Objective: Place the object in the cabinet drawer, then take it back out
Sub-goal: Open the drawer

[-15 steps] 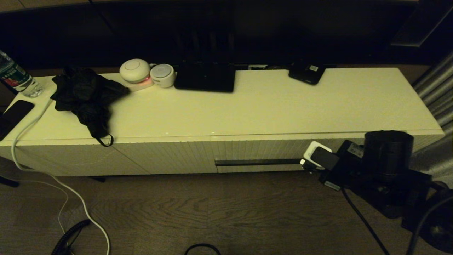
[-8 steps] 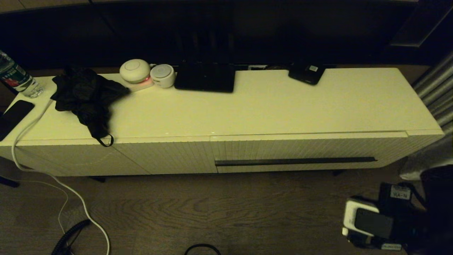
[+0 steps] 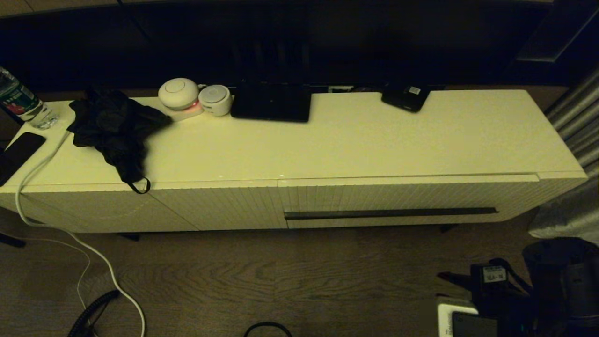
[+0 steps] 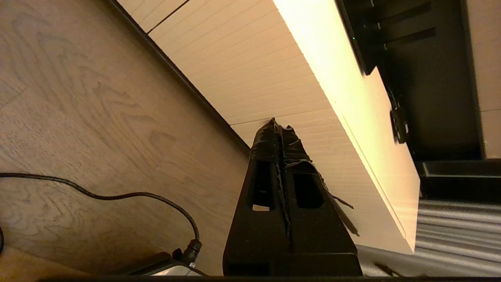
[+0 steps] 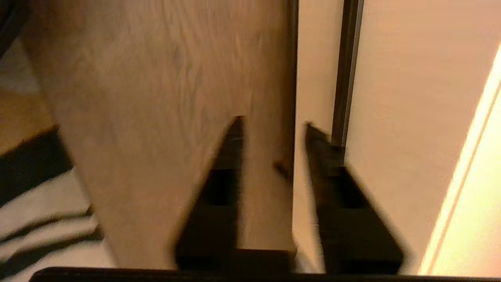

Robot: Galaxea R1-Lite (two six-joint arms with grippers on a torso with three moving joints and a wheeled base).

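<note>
We see the drawer (image 3: 398,206) fully closed, its ribbed cream front flush with the cabinet (image 3: 327,140) face and the dark handle bar (image 3: 390,214) running level along its lower part. The task's bottle shows in none of the views, so we cannot say where it is; the only bottle we see, one with a dark, red-marked label (image 3: 18,100), stands at the far left end of the cabinet top. The right arm (image 3: 538,290) sits low at the right of the head view, over the wooden floor (image 3: 281,281), well clear of the drawer front. In the right wrist view the right gripper (image 5: 272,125) has its two fingers (image 5: 231,156) apart with a clear gap between them and nothing in it; floor lies behind one finger, the cream front and the handle bar (image 5: 346,70) behind the other. In the left wrist view the left gripper (image 4: 278,125) has its fingers pressed together, empty, pointing toward the ribbed front above the floor, with a black cable (image 4: 117,196) on the boards nearby. On the cabinet top we note a black cloth (image 3: 114,131), two round white devices (image 3: 194,97), a dark flat device (image 3: 271,103) and a small dark box (image 3: 406,97). A white cable (image 3: 70,234) trails from the left end down to the floor.
</note>
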